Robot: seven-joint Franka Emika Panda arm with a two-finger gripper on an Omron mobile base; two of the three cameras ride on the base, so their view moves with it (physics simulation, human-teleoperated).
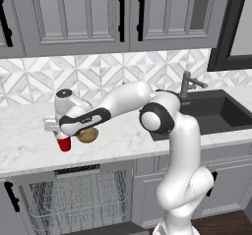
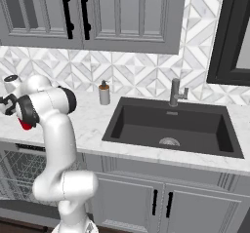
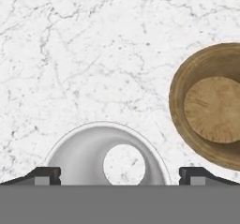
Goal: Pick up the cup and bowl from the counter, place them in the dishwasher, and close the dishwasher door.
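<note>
cup (image 3: 107,153) stands upright on the marble counter (image 1: 29,140) near its front edge, above the open dishwasher (image 1: 78,194). wooden bowl (image 3: 211,107) sits just beside it. gripper (image 3: 120,175) hangs over the cup, fingers wide apart, holding nothing.

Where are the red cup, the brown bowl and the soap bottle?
cup (image 1: 64,144), left base view, on its red side below the hand.
bowl (image 3: 213,108), hand view, on its flat inside bottom.
soap bottle (image 2: 104,95), right base view, on its grey body.
</note>
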